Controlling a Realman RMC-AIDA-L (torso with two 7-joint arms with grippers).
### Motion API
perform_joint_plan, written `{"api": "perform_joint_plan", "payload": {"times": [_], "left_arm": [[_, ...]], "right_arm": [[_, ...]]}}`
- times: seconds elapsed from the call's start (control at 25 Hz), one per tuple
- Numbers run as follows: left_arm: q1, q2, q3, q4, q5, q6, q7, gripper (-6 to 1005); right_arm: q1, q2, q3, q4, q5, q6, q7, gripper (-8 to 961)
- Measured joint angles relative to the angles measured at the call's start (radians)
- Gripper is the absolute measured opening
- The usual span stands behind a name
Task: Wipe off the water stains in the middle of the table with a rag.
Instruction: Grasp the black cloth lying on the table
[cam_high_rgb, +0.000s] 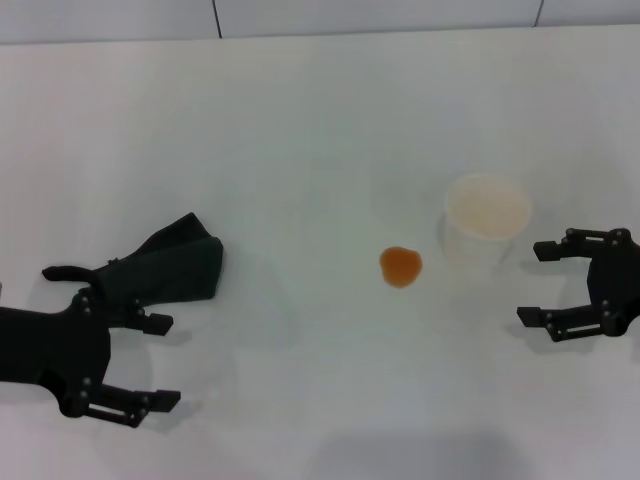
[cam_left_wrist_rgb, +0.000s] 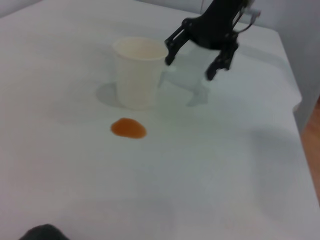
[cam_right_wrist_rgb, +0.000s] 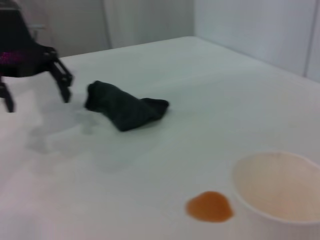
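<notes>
The rag (cam_high_rgb: 168, 266) is a dark green-black wad lying on the white table (cam_high_rgb: 300, 120) at the left. My left gripper (cam_high_rgb: 158, 362) is open and empty just on the near side of it, one finger close beside the cloth. The water stain (cam_high_rgb: 400, 265) is a small orange blot in the middle of the table. My right gripper (cam_high_rgb: 532, 284) is open and empty at the right. The right wrist view shows the rag (cam_right_wrist_rgb: 122, 106), the stain (cam_right_wrist_rgb: 209, 206) and the left gripper (cam_right_wrist_rgb: 37, 100). The left wrist view shows the stain (cam_left_wrist_rgb: 128, 128) and the right gripper (cam_left_wrist_rgb: 190, 67).
A pale translucent cup (cam_high_rgb: 487, 218) stands upright just right of the stain and just left of the right gripper. It also shows in the left wrist view (cam_left_wrist_rgb: 139, 72) and the right wrist view (cam_right_wrist_rgb: 280, 192). The table's far edge meets a wall.
</notes>
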Motion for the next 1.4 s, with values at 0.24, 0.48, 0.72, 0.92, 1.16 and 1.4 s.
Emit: {"api": "perform_joint_plan", "payload": {"times": [0.24, 0.48, 0.72, 0.92, 1.16, 1.4], "left_arm": [[0.002, 0.0, -0.002, 0.045, -0.003, 0.001, -0.037, 874], [0.004, 0.001, -0.002, 0.094, -0.003, -0.004, -0.092, 874], [0.013, 0.006, -0.059, 0.137, -0.003, -0.011, -0.111, 874], [0.01, 0.008, -0.115, 0.143, 0.015, -0.073, -0.162, 875], [-0.016, 0.01, -0.11, 0.159, 0.068, -0.136, -0.216, 875], [-0.06, 0.005, -0.108, 0.137, 0.13, -0.206, -0.239, 875]], "right_arm": [[0.082, 0.003, 0.053, -0.13, -0.165, -0.181, 0.165, 849], [0.149, 0.013, 0.051, -0.236, -0.213, -0.285, 0.263, 841], [0.187, 0.019, 0.047, -0.262, -0.22, -0.323, 0.294, 832], [0.194, 0.03, 0.044, -0.265, -0.228, -0.327, 0.302, 825], [0.2, 0.043, 0.035, -0.26, -0.238, -0.323, 0.304, 824], [0.203, 0.047, 0.012, -0.255, -0.242, -0.31, 0.303, 825]]}}
